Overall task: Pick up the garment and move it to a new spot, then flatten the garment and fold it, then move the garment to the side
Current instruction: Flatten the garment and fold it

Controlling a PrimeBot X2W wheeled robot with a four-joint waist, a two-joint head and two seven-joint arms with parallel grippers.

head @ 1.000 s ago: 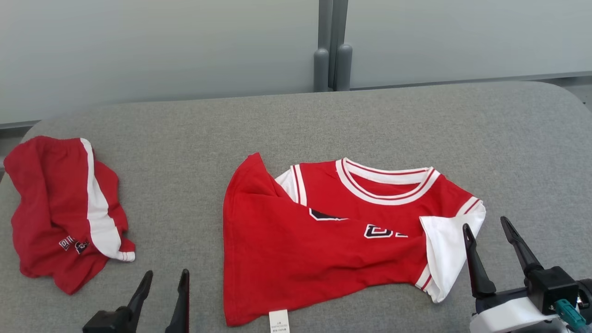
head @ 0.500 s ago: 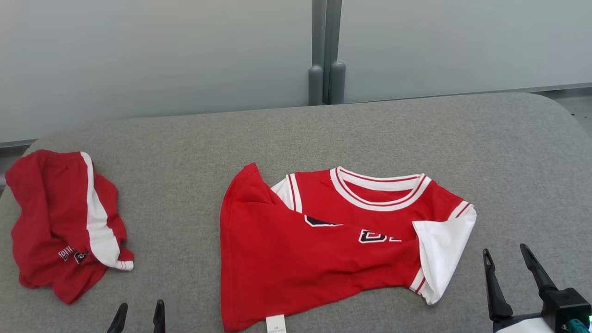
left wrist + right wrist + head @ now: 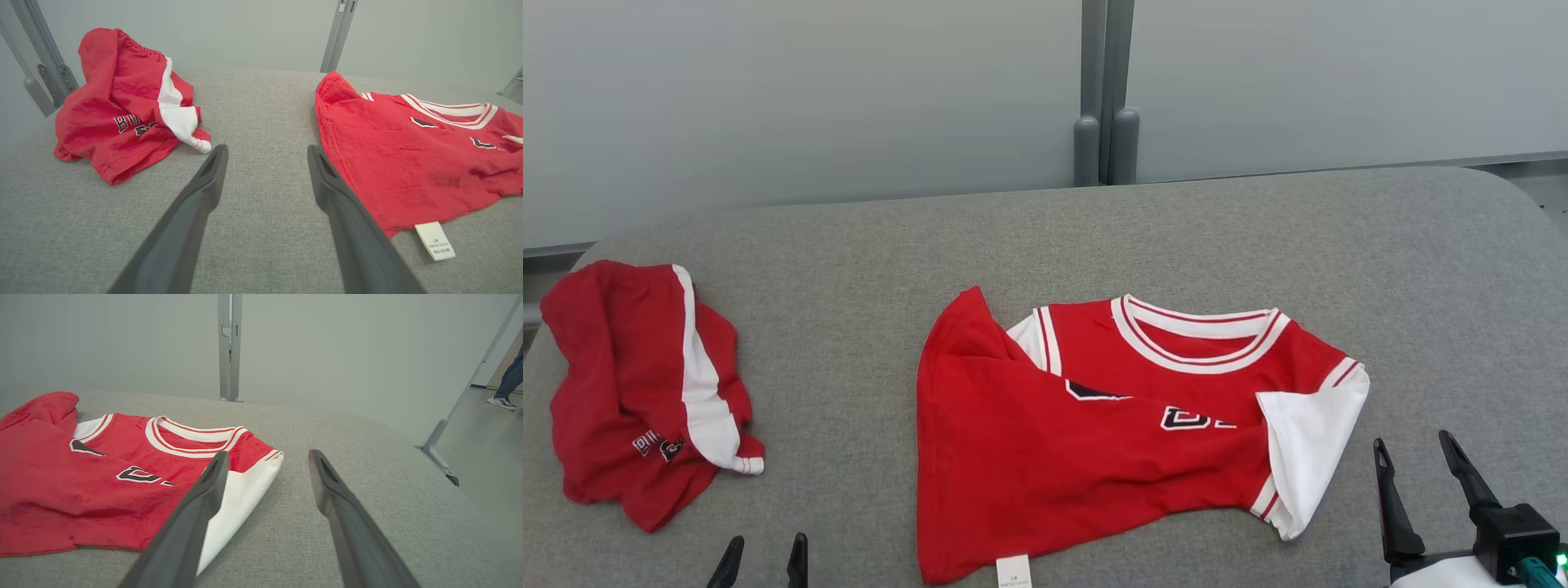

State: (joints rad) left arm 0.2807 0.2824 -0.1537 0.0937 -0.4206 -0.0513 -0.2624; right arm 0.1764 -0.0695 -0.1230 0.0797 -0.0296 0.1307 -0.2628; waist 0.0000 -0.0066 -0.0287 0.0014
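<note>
On the grey table [image 3: 849,245], seen from the head, the red shirt [image 3: 1094,441] lies near the middle, collar away from the robot. Its shape is the same as a second ago. The whole scene sits slightly lower in this view, which is the camera shifting. Both arms have drawn back toward the robot: the left jaws show as just two fingertips [image 3: 798,559] at the bottom edge, and the right fingers [image 3: 1390,506] now stand off the white sleeve [image 3: 1307,457] they overlapped before. Both sets of jaws are spread wide and hold nothing. I judge this a pause between grasps, since the hem is turned up slantwise over the chest and flattening is still to do. That flap hides half the chest lettering and most of the other sleeve.

From the left wrist, the open fingers [image 3: 204,192] frame bare table between the crumpled red shorts [image 3: 118,106] and the shirt's near corner. The care label [image 3: 435,241] is too small to read, and the shirt runs off the right edge.

From the right wrist, the open fingers [image 3: 331,494] point past the white sleeve. One of them covers part of its edge. A person's leg and shoe [image 3: 506,388] show far off, cut by the frame.
</note>
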